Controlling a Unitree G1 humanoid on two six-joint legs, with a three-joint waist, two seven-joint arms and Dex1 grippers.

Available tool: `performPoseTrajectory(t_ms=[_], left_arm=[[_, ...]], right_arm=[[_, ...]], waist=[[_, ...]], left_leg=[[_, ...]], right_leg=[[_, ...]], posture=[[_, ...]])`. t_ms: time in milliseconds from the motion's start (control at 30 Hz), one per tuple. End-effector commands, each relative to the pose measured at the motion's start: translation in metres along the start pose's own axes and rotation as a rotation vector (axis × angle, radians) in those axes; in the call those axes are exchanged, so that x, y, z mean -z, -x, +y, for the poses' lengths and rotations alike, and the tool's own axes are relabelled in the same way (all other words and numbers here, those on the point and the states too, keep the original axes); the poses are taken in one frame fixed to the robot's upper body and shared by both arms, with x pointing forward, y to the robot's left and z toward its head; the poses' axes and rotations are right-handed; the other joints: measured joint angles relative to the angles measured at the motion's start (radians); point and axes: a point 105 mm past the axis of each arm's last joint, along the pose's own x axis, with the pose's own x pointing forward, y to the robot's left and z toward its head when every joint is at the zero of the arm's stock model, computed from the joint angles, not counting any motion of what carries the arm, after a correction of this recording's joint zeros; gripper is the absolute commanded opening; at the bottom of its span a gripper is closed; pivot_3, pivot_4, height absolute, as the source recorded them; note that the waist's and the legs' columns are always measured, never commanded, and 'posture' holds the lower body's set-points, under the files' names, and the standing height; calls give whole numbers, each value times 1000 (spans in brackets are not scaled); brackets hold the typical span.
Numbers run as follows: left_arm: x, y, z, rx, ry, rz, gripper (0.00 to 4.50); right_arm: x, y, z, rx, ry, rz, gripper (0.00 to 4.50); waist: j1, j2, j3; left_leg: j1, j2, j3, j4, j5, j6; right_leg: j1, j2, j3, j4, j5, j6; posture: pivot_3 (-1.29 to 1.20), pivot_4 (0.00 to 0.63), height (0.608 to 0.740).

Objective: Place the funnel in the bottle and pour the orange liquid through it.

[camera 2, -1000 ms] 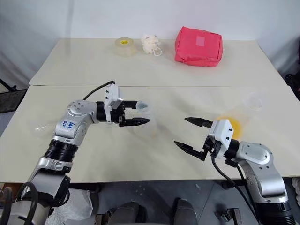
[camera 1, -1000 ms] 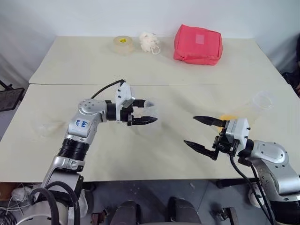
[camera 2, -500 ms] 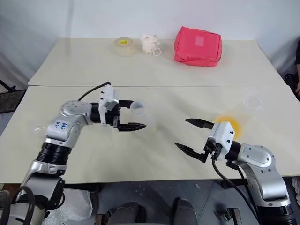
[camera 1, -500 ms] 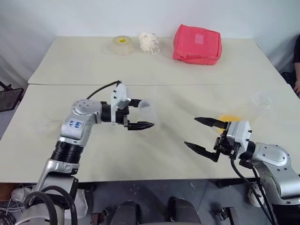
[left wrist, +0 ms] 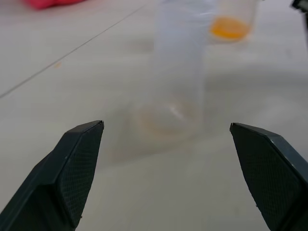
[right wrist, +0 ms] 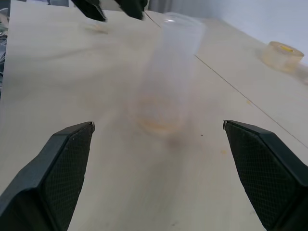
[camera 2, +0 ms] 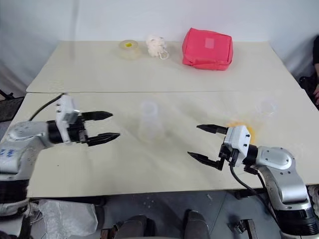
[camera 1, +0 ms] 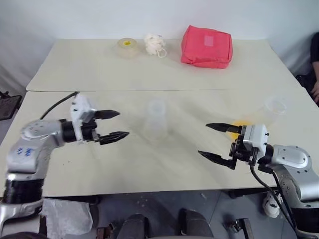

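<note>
Your L gripper hangs over the near table w/ fingers spread wide, nothing in them, pointing across at the bottle, which stands upright & free between both grippers, well apart from each. Your R gripper is likewise released & empty, aimed back toward the bottle; just behind it the orange liquid pools in a 2nd clear flask near the table's right edge. On the far table: tape roll, white puff, red pouch; can't make out the funnel.
</note>
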Motion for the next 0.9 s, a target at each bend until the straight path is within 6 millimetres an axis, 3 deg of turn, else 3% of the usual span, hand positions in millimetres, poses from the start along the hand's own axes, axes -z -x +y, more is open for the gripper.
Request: performPoseTrajectory(t_ms=[33, 100, 333, 533, 900], left_arm=[[-2, 37, -1, -153, 4, -22, 4463], [9, 63, -4, -259, 40, -34, 4463], [36, 126, -11, -532, 94, -61, 4463], [52, 163, -1, -792, 67, -87, 4463], [64, 168, 21, -900, 91, -114, 4463]], right_arm=[[-5, -1, -2, -24, 12, -24, 4500], [-5, -2, -1, -52, -4, -28, 4500], [-14, -8, 4, -154, -37, -99, 4500], [-23, -22, 13, -214, -58, -167, 4500], [-36, -32, 18, -248, -48, -222, 4500]], waist=[[-5, 0, 0], [-4, 1, 1], [9, 2, 1], [14, 2, 1], [17, 2, 1]], left_leg=[[0, 0, 0, 0, 0, 0], [0, 0, -1, 0, 0, 0], [0, 0, -2, 1, 0, 0], [0, 0, -2, 1, 0, 0], [0, -1, -1, 1, -1, 0]], right_leg=[[0, 0, 0, 0, 0, 0], [0, 0, 0, -1, 0, 0], [3, -1, 0, -6, 0, 0], [3, -1, 0, -5, 0, 0], [2, -1, 0, -4, 0, 0]], posture=[[0, 150, 740], [0, 150, 740], [0, 150, 740], [0, 150, 740], [0, 150, 740]])
